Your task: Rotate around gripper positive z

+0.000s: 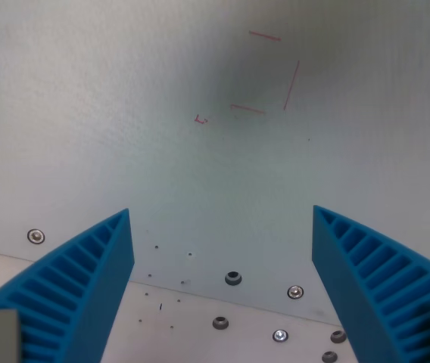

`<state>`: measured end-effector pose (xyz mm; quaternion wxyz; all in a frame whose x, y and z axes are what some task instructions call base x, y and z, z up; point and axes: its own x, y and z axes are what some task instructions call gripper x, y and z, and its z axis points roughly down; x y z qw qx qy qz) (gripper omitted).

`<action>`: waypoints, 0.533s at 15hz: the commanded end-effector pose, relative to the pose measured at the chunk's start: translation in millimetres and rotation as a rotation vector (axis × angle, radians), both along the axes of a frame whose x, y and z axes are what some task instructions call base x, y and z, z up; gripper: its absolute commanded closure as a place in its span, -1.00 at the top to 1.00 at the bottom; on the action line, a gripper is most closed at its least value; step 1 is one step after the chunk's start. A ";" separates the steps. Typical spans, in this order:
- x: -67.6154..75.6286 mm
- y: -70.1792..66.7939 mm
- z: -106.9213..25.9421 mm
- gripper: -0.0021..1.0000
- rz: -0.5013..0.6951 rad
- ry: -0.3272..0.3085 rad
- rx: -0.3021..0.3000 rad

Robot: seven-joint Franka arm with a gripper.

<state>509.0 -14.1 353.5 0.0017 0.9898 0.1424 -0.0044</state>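
Pale panel (124,136) w/ red marks (275,76), screws (295,291)

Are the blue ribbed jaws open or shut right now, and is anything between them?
Open. The gripper has its blue ribbed jaws wide apart, with only the bare white panel and its screws showing between them.

The gripper (221,249) has two bright blue plastic fingers (86,291) with ribbed, slotted inner faces, each ending in a grey base block.
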 end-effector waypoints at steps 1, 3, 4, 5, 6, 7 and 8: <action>-0.2 -0.1 1.7 1.00 -0.012 -0.004 0.000; -0.2 -0.1 1.7 1.00 -0.035 -0.004 0.000; -0.2 -0.1 1.7 1.00 -0.047 -0.004 0.000; -0.2 -0.1 1.7 1.00 -0.059 -0.004 0.000; -0.2 -0.1 1.7 1.00 -0.070 -0.004 0.000; -0.2 -0.1 1.7 1.00 -0.082 -0.004 0.000; -0.2 -0.1 1.7 1.00 -0.094 -0.004 -0.001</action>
